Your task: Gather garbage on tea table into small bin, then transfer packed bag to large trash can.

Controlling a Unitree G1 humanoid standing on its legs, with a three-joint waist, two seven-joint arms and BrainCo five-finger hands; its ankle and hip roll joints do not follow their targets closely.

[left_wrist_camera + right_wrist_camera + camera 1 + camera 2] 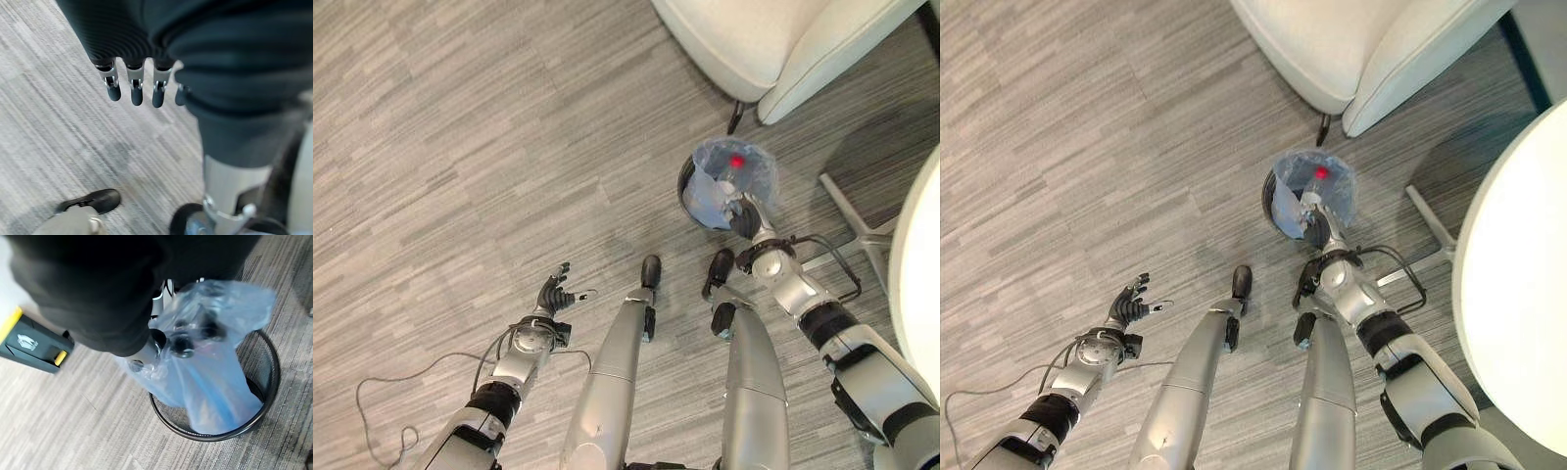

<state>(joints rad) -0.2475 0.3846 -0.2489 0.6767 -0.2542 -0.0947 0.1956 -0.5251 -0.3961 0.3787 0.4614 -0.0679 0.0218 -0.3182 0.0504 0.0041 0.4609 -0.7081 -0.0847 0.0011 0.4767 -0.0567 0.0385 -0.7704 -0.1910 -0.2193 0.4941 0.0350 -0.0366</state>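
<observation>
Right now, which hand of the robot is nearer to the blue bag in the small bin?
The right hand: its fingers pinch the blue bag at the small bin. The left hand hangs over bare floor, far off on the robot's left.

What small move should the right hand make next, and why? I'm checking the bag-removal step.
Probably lift straight up: the right hand has fingers curled into the translucent blue plastic bag, whose lower part sits inside the black wire-mesh bin. The left hand hangs open, apart.
</observation>
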